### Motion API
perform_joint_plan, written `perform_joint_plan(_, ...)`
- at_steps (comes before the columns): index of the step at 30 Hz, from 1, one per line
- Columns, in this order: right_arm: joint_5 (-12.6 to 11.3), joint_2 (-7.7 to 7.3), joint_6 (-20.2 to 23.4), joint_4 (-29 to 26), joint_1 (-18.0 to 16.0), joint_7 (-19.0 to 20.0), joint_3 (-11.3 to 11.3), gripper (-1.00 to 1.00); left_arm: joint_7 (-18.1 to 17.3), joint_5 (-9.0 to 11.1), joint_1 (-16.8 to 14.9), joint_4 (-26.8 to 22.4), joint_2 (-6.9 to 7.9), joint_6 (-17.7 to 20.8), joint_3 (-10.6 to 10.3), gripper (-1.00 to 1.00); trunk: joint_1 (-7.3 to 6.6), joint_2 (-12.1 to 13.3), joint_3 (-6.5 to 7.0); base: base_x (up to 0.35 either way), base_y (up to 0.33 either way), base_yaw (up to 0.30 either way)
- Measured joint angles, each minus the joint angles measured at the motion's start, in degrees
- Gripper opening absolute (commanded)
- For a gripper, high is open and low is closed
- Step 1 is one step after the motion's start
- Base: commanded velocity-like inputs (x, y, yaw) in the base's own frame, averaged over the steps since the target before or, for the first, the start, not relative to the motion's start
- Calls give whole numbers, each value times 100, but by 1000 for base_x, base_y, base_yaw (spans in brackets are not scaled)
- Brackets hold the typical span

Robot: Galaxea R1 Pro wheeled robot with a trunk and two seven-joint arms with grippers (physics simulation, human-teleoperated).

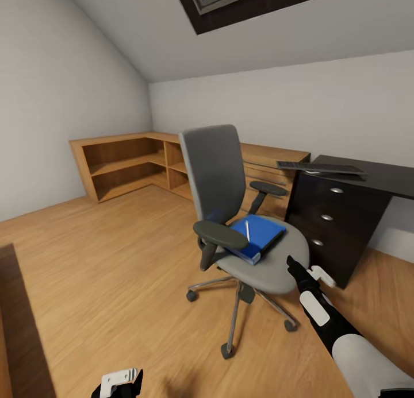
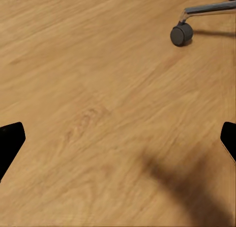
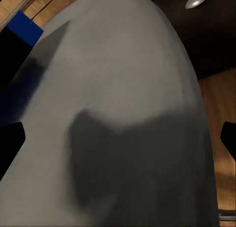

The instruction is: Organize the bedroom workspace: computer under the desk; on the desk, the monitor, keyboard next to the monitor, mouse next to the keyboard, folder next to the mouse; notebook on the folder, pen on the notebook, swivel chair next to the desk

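Observation:
The grey swivel chair (image 1: 215, 174) stands mid-room on the wood floor, left of the black desk (image 1: 374, 177) with its drawer pedestal (image 1: 330, 225). The blue folder (image 1: 259, 235) lies on the seat (image 1: 270, 269) with the pale pen (image 1: 248, 230) on top. A black keyboard (image 1: 319, 167) rests on the desk's near end. My right gripper (image 1: 307, 271) hovers open at the seat's front right edge; in the right wrist view it (image 3: 118, 138) looks onto the grey seat (image 3: 123, 89) and a folder corner (image 3: 22, 28). My left gripper (image 1: 118, 382) hangs low and open (image 2: 118, 138) over bare floor. Monitor, mouse, computer and notebook are out of view.
A low wooden shelf unit (image 1: 123, 165) runs along the back left corner, and a light wooden drawer cabinet (image 1: 270, 171) sits behind the chair beside the desk. A chair caster (image 2: 181, 34) shows near my left gripper. A dark furniture edge (image 1: 14, 312) lies at the far left.

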Motion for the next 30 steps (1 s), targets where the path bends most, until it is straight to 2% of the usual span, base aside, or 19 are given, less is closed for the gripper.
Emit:
perform_joint_plan(7,0,15,-8,2,1,9,5,100,0,-1,0,1,0,0,-1,100,2,0,0,237,0,0)
perform_joint_plan(14,5,73,-27,-6,1,9,-6,100,3,-6,0,0,0,0,4,100,4,1,0,21,0,0)
perform_joint_plan(30,-2,70,-29,-24,3,28,-9,100,8,-6,1,1,0,0,7,100,4,1,-1,0,0,0)
